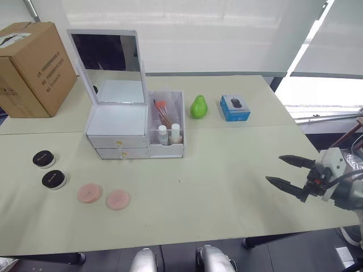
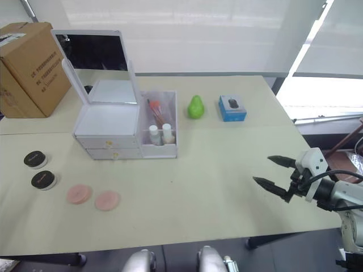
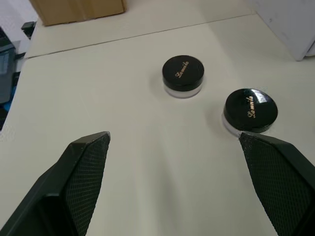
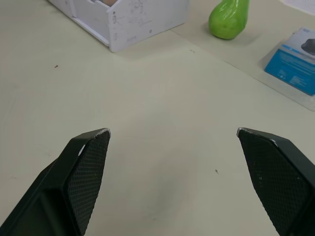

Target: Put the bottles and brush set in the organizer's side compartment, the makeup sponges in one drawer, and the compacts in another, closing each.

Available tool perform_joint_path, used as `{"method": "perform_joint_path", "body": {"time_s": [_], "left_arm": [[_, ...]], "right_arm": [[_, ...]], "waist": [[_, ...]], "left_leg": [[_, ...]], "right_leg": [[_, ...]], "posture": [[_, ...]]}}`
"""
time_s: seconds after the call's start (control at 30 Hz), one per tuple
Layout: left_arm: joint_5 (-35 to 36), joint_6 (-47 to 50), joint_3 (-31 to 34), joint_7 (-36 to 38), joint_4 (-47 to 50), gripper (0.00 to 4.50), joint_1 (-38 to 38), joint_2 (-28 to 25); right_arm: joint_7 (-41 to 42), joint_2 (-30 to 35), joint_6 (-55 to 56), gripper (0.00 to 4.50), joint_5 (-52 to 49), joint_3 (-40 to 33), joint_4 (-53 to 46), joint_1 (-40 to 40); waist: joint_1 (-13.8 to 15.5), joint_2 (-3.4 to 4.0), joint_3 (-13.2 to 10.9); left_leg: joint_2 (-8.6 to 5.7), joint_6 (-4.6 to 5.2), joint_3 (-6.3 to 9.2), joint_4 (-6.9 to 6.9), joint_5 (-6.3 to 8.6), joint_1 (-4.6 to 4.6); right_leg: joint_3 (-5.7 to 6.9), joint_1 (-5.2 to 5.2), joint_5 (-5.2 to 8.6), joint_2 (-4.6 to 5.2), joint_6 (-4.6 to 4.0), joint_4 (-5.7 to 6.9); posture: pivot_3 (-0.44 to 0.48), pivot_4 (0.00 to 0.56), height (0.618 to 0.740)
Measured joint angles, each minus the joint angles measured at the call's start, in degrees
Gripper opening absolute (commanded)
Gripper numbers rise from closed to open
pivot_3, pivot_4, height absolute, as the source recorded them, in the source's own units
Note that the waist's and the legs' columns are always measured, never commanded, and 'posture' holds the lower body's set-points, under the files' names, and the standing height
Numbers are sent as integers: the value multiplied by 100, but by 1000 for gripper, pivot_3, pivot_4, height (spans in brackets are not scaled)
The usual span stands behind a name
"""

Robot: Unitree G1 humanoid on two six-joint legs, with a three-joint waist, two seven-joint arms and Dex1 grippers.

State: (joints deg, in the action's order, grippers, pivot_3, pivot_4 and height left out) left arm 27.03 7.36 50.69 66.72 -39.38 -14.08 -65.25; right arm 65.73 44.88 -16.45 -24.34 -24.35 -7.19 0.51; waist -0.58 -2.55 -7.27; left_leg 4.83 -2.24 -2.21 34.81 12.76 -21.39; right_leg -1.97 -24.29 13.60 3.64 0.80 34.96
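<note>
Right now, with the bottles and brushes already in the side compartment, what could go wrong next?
Both drawers look shut, so one must be pulled open first; tugging its small knob could drag the light organizer or tip its raised mirror. The two compacts sit close together, so the open left gripper might knock one aside while closing on the other.

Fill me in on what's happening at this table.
A humanoid robot is sorting makeup into a white organizer. Two bottles and the brush set already stand in its clear side compartment. Both drawers look shut. Two pink sponges and two black-lidded compacts lie on the table, untouched. The right pincer hovers open and empty over the table's right side; the left pincer is open short of the compacts.
</note>
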Motion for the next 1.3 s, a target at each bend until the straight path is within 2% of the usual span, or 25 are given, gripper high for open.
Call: {"method": "perform_joint_path", "body": {"time_s": [0.1,0.17,0.23,0.37,0.5,0.53,0.57,0.67,0.73,0.87,0.93,1.3], "left_arm": [[-21,-134,-51,22,28,4500,33,48],[-11,-145,-40,-50,333,4500,-57,299],[35,-50,-42,-203,1096,4500,-308,822],[314,487,-278,-958,3438,4500,-870,2194],[392,630,-1122,-1995,5456,4500,-898,3532],[250,629,-1471,-2464,5932,4500,-868,3994],[102,607,-1781,-2783,6228,4500,-806,4316],[-722,419,-2767,-3973,6777,4500,-315,5308],[-1319,170,-3208,-4649,6818,4500,83,5700],[-2146,-239,-3800,-5332,6625,4500,560,5895],[-2385,-359,-3882,-5622,6274,4500,844,5979],[-2526,-653,-4050,-5999,5378,4500,1337,5994]], "right_arm": [[-181,-131,-11,4474,-65,151,-160,-80],[-328,-174,-142,4474,-127,378,-363,-223],[-489,-175,-462,4474,-250,612,-684,-438],[-804,-211,-1260,4474,-765,1136,-1434,-1062],[-1192,-542,-1896,4474,-1235,1730,-1971,-1943],[-1288,-673,-2026,4474,-1307,1923,-2041,-2166],[-1345,-773,-2103,4474,-1340,2054,-2074,-2300],[-1418,-1066,-2194,4474,-1386,2552,-2092,-2654],[-1470,-1296,-2176,4474,-1278,2872,-2060,-2861],[-1513,-1568,-2021,4474,-1049,3262,-1832,-3124],[-1508,-1683,-1865,4474,-931,3309,-1644,-3152],[-1452,-2057,-1375,4474,-761,3409,-1417,-3153]], "waist": [[-8,-7,4],[-10,2,2],[-16,8,2],[-14,-22,11],[67,-43,20],[100,-44,22],[125,-46,23],[165,-68,37],[151,-65,46],[121,-37,50],[131,-36,50],[122,-35,49]], "left_leg": [[3,0,-2,0,0,1],[2,0,-10,1,0,1],[4,0,-22,0,0,1],[9,2,-27,10,-1,-6],[4,3,-30,19,-2,-14],[4,10,-29,31,-6,-14],[2,45,-28,44,-27,-27],[-1,50,-21,60,-30,-50],[-1,51,3,91,-30,-58],[-5,64,17,105,-22,-61],[-6,65,21,110,-23,-65],[-8,65,22,115,-23,-67]], "right_leg": [[0,2,0,-1,0,1],[-6,3,0,0,0,1],[-14,3,-1,3,1,4],[-32,18,-2,-8,3,7],[-41,17,-11,-9,18,6],[-42,19,-13,-10,20,4],[-44,27,-15,-10,24,6],[-44,23,-48,-16,3,6],[-46,28,-67,-31,13,9],[-47,32,-69,-37,19,7],[-43,31,-70,-37,19,8],[-44,32,-79,-35,35,7]], "posture": [[0,150,729],[0,150,729],[0,150,729],[0,150,729],[0,150,729],[0,150,729],[0,150,729],[0,150,729],[0,150,729],[0,150,729],[0,150,729],[0,150,729]]}}
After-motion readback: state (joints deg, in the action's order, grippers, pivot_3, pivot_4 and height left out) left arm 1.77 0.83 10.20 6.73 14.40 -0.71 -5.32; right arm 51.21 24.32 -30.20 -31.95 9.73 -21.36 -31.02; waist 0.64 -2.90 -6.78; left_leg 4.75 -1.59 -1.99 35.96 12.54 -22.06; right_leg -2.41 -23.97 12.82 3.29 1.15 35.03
